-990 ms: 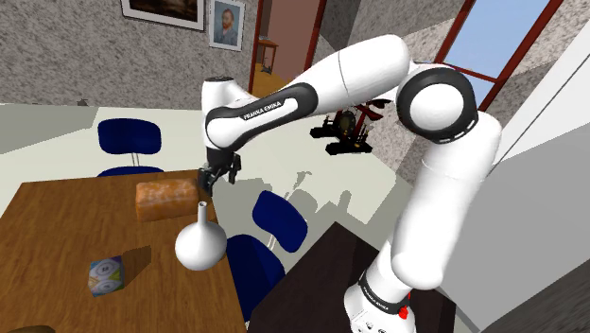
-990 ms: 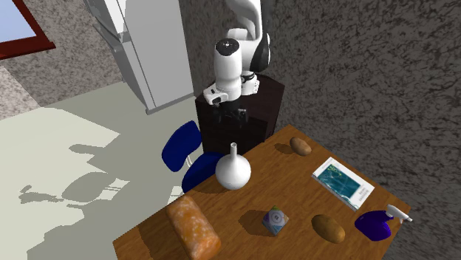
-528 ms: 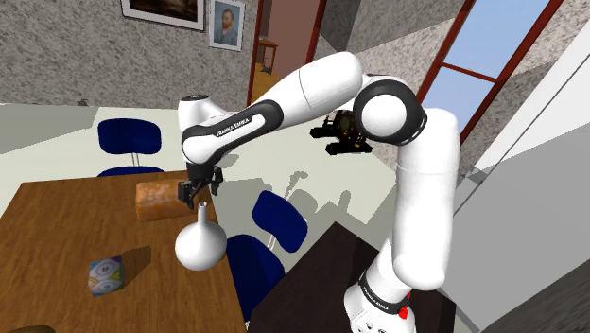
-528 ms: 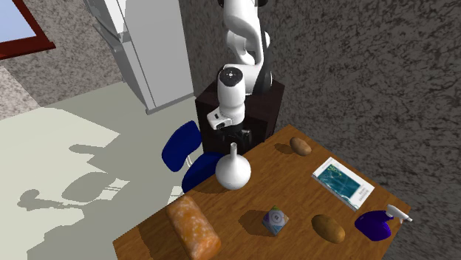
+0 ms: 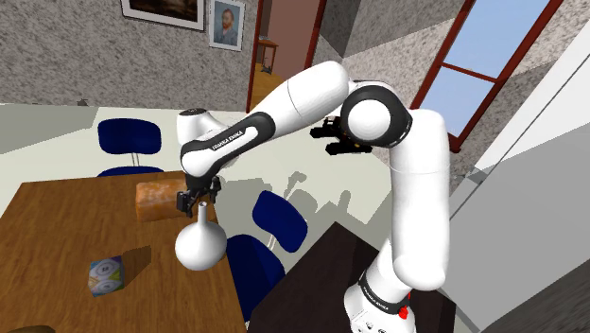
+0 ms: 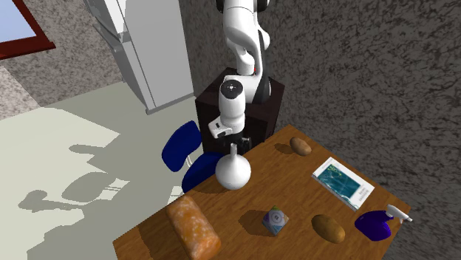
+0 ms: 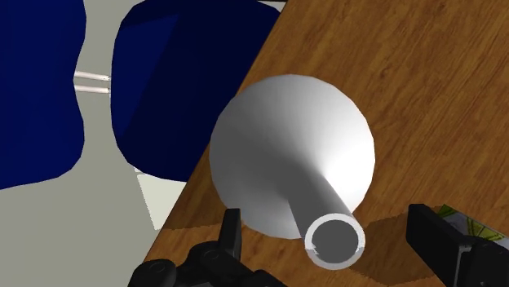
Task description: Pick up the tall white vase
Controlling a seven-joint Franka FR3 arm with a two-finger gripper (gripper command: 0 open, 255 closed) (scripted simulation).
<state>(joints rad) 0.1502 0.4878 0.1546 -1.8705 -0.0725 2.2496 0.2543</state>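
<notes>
With the tool (image 7: 326, 218) held spread apart around the neck of the white vase (image 5: 199, 248), which stands upright at the surface (image 6: 295, 185) edge, untouched, only the approach is judged done; closing and lifting are left.

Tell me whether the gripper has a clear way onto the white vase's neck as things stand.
Probably yes. The gripper hangs just above the vase, open, with its fingers standing apart on either side of the neck's mouth and not touching it. Nothing lies between them and the neck.
</notes>
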